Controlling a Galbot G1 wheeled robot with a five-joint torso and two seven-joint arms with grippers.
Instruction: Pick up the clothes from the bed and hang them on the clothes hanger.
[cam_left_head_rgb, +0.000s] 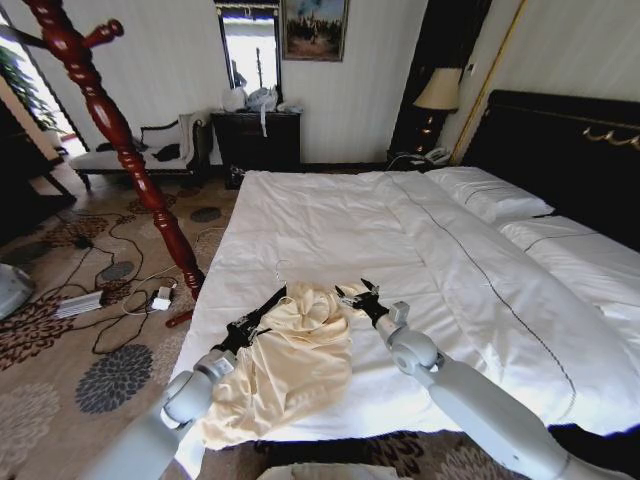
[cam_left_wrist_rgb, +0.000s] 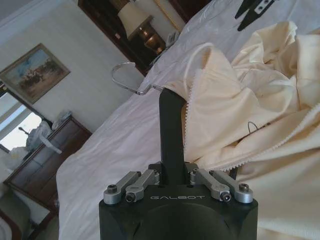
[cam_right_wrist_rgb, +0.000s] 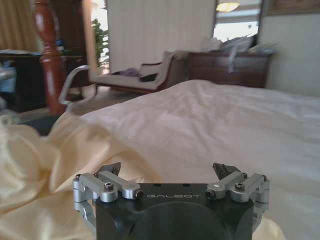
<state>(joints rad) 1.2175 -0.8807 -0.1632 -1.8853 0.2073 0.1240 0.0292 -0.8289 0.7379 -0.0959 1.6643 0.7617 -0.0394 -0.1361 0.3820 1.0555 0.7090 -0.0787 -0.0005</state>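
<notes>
The clothes (cam_left_head_rgb: 290, 365), a cream-yellow shirt, lie bunched on the near left corner of the bed (cam_left_head_rgb: 330, 220), partly draped over its edge. A thin wire hook (cam_left_head_rgb: 283, 270) sticks out of the collar. My left gripper (cam_left_head_rgb: 277, 296) is shut on the clothes (cam_left_wrist_rgb: 240, 125) at the collar, just under the wire hook (cam_left_wrist_rgb: 125, 75). My right gripper (cam_left_head_rgb: 352, 290) stands open right beside the shirt's far edge, over the duvet; its fingers (cam_right_wrist_rgb: 110, 172) are spread with nothing between them. The clothes hanger (cam_left_head_rgb: 120, 140), a red-brown coat stand, rises left of the bed.
Cables and a power strip (cam_left_head_rgb: 80, 302) litter the patterned carpet by the stand's foot. A cushioned bench (cam_left_head_rgb: 140, 155) and a dark dresser (cam_left_head_rgb: 258, 138) stand against the far wall. Pillows (cam_left_head_rgb: 490, 195) and a black headboard (cam_left_head_rgb: 560, 135) close the right side.
</notes>
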